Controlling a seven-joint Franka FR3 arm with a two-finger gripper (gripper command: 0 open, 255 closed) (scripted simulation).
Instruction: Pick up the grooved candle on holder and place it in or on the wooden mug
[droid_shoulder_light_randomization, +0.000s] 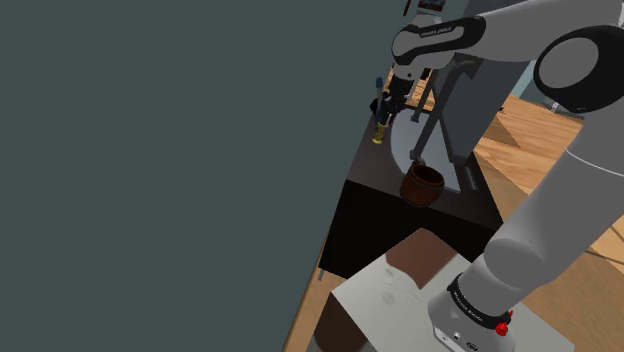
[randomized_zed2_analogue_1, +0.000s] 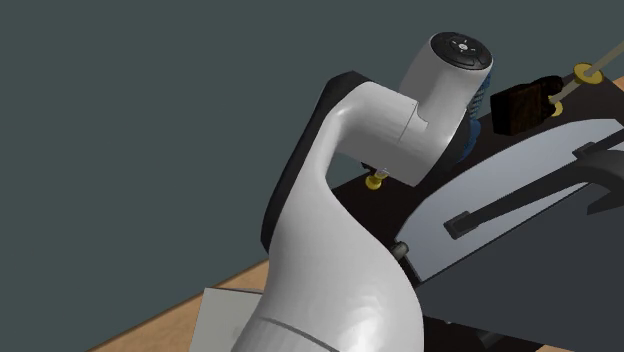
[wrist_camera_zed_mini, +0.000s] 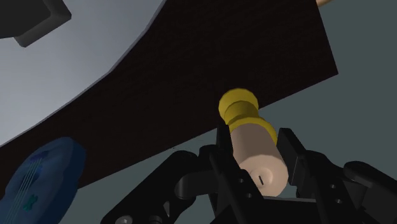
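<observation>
Candle on holder (wrist_camera_zed_mini: 251, 140): clamped in my gripper (wrist_camera_zed_mini: 256, 149); arm extended, hand pointing down over dark table (wrist_camera_zed_mini: 210, 76) left edge; wooden mug (droid_shoulder_light_randomization: 422, 185) nearer.

A dark table (wrist_camera_zed_mini: 222, 63) stands by a big grey-green wall (droid_shoulder_light_randomization: 150, 150). A pale grey round plate (wrist_camera_zed_mini: 70, 70) lies on the table, and long black bars (randomized_zed2_analogue_1: 508, 206) lie across it. A blue round thing (wrist_camera_zed_mini: 38, 175) sits near the plate's edge. The floor (droid_shoulder_light_randomization: 522, 138) is wood.
</observation>
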